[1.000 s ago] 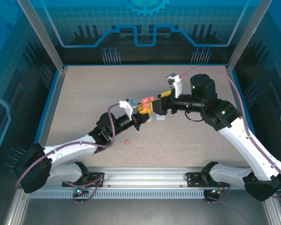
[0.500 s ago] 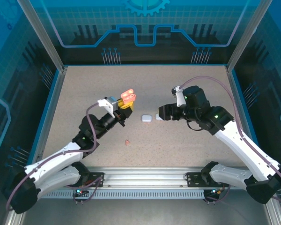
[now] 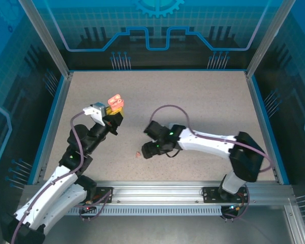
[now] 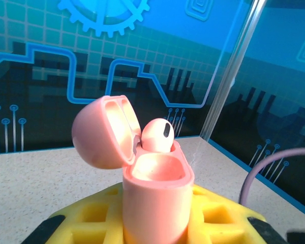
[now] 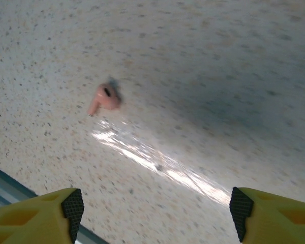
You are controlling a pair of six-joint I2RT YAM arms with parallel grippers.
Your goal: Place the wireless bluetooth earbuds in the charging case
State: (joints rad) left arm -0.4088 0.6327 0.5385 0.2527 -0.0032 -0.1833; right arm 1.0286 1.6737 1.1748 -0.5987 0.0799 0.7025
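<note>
Desk: Earbud positions, please.

Operator: I log two, both salmon. The loose earbud [image 5: 105, 98] lies on its side on the speckled table [image 3: 208, 101], near the middle and a little left. The seated earbud [image 4: 157, 134] stands in the charging case [image 4: 155, 198], and I can see only its rounded head above the rim.

Desk: And the case?

Operator: Pink, upright, lid hinged open and tipped back to the left in my left wrist view. It sits left of centre and is lifted clear of the table. The left gripper [image 3: 115, 108] is clamped on its lower body, with yellow pads [image 4: 76, 223] pressed to either side.

Desk: Right side?

Operator: The right gripper [image 5: 155, 211] is spread wide and holds nothing. Its yellow fingertips [image 5: 35, 213] sit at the bottom corners of my wrist view, low over the table. The loose earbud lies ahead of them, toward the left finger, and touches neither. From overhead, the right arm reaches across from its base toward the left, and its gripper is just right of that earbud.

Desk: Surroundings?

Operator: Blue printed panels [image 3: 157, 25] wall the far side.
</note>
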